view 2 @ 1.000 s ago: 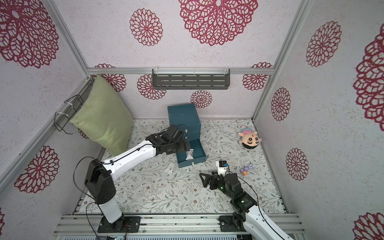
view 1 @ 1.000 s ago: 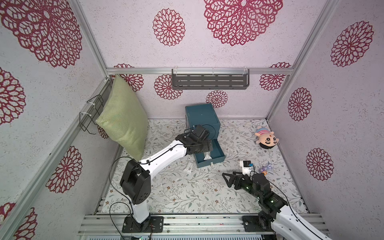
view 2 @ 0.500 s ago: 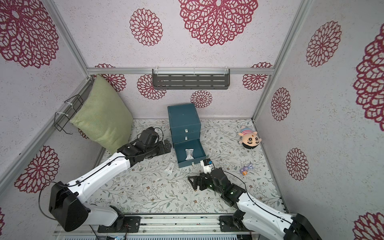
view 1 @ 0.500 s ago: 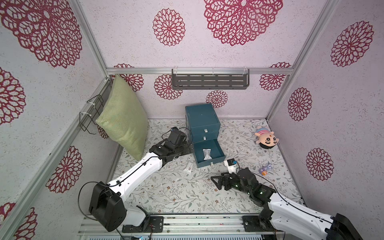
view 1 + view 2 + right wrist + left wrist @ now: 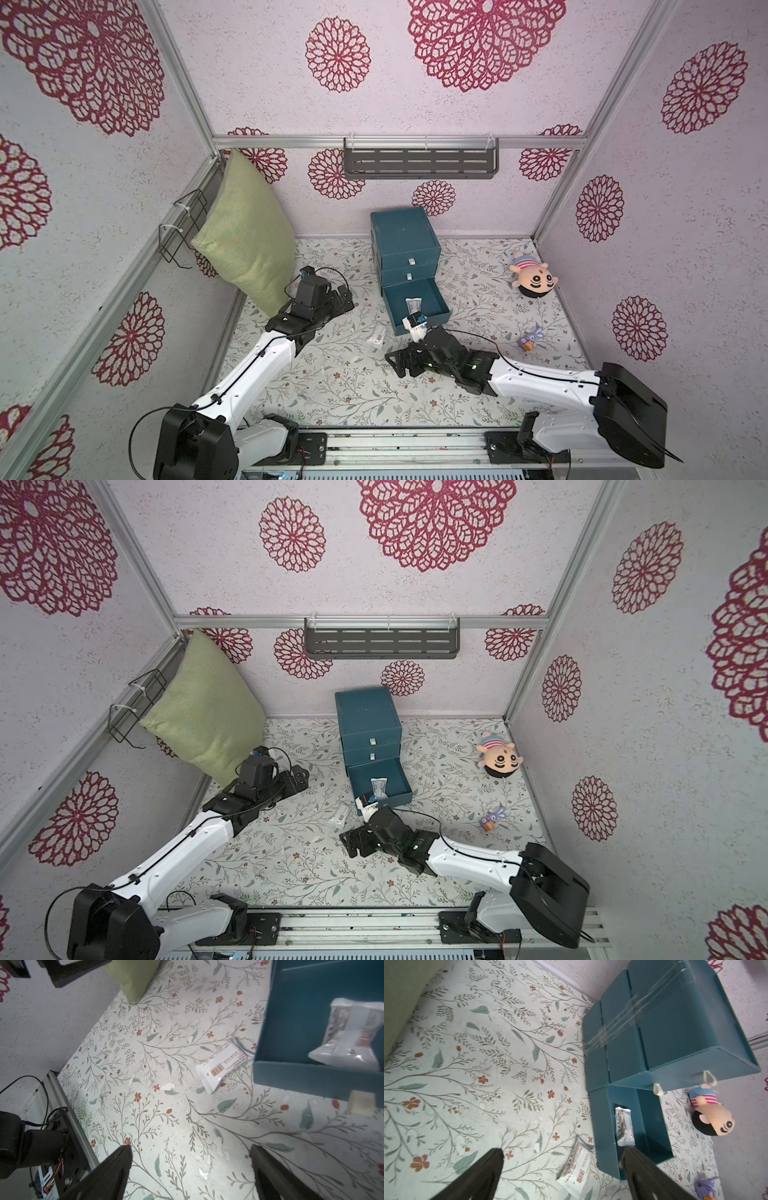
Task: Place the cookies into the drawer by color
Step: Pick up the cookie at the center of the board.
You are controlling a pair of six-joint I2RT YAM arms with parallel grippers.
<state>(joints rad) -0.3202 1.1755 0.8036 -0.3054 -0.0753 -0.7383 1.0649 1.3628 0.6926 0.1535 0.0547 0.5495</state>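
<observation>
The dark teal drawer stands at the back wall, its bottom drawer pulled out. One whitish cookie packet lies inside that drawer. A second whitish cookie packet lies on the floral floor by the drawer's front left corner. My left gripper hangs open and empty left of the chest. In the left wrist view, the left gripper faces the floor packet. My right gripper is open and empty, low over the floor in front of the drawer. The floor packet is ahead of the right gripper.
A green pillow leans on the left wall near the left arm. A plush doll and a small purple toy lie to the right. A grey shelf hangs on the back wall.
My left arm has drawn back from over the open drawer to the left. The right arm has swung left across the floor, toward the drawer's front.
</observation>
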